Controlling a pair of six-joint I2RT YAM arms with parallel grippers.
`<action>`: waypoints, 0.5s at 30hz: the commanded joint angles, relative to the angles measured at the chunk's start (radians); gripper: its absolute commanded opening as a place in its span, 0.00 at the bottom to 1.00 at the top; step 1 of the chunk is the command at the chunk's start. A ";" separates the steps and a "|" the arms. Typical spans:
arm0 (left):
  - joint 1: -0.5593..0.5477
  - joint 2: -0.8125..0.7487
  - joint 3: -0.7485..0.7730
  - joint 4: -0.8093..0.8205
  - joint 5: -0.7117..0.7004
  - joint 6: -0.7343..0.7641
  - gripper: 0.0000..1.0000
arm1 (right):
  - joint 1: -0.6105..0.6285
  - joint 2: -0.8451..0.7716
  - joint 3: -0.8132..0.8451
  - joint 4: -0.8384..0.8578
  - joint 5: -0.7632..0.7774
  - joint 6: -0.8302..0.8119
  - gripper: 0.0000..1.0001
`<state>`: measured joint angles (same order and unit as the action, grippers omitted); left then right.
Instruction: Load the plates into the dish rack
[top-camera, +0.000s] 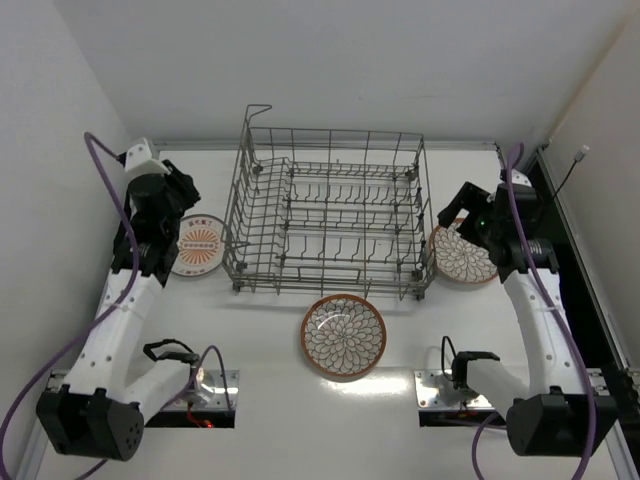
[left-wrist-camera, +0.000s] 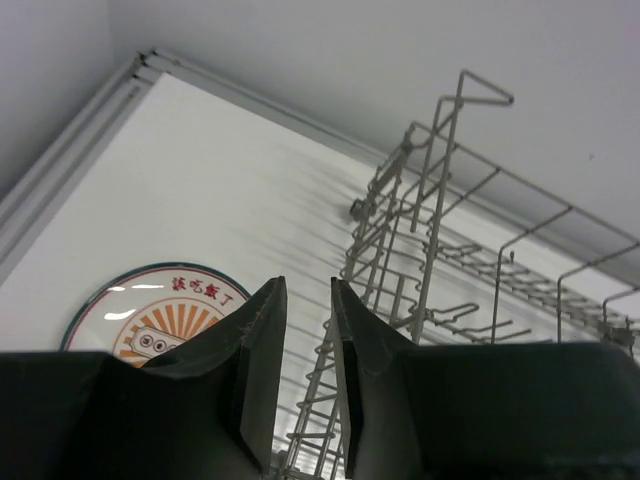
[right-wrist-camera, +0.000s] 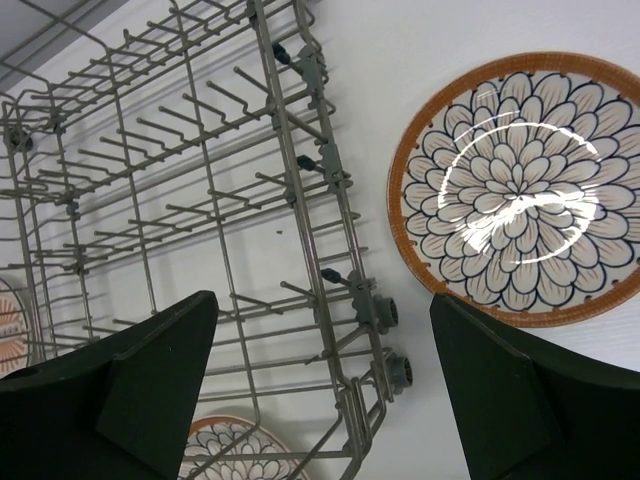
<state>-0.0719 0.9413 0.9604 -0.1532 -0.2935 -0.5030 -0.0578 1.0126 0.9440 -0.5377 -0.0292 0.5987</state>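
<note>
Sunburst plate left of rack, petal plates front, right; apparently flat.

The dish rack was grey wire; the table white. Left of the rack, the sunburst plate was white with orange rays, red characters, a dark rim. The front plate and right plate showed brown rims and dark-outlined white petals.

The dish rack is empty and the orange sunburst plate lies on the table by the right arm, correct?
No. The sunburst plate lies by the left arm, left of the dish rack, as the top external view shows. The rack is indeed empty.
</note>
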 joint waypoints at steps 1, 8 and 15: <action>-0.023 0.092 0.072 0.086 0.077 0.047 0.23 | -0.007 -0.011 0.059 -0.020 0.072 -0.007 0.86; -0.045 0.225 0.212 0.024 0.202 0.037 0.23 | -0.030 -0.045 0.050 -0.143 0.261 0.061 1.00; -0.187 0.072 0.029 0.136 0.186 0.178 1.00 | -0.141 0.010 0.050 -0.171 0.250 0.115 1.00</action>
<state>-0.2508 1.1057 1.0206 -0.1009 -0.1139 -0.3870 -0.1463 0.9787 0.9638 -0.6945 0.2073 0.6781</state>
